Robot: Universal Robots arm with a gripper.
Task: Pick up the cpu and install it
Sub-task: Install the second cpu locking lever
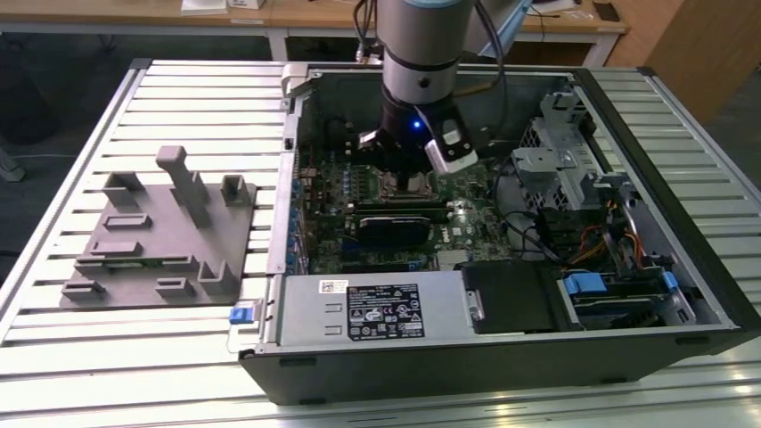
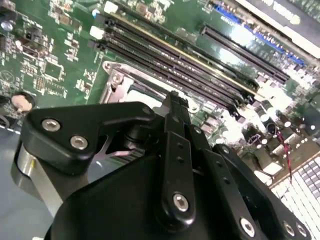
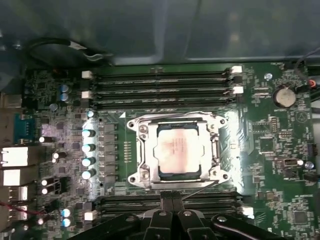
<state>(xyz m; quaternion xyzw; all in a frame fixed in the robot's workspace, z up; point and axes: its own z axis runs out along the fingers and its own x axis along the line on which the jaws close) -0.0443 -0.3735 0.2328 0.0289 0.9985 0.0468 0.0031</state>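
Observation:
The cpu (image 3: 177, 150), a pale silver-grey square chip, lies flat inside the metal-framed socket (image 3: 136, 150) on the green motherboard. My gripper (image 3: 173, 199) hovers just off one edge of the socket, its two black fingers (image 2: 175, 107) pressed together with nothing between them. In the exterior view the arm reaches straight down into the open computer case, and the gripper (image 1: 408, 174) hangs over the socket (image 1: 413, 189) near the middle of the board.
Black memory slots (image 3: 160, 85) run along both sides of the socket. A black block (image 1: 402, 230) sits nearer the power supply (image 1: 374, 308). Drive bays and cables (image 1: 594, 223) fill the case's right side. A grey tray (image 1: 155, 232) with raised fixtures lies outside on the slatted table.

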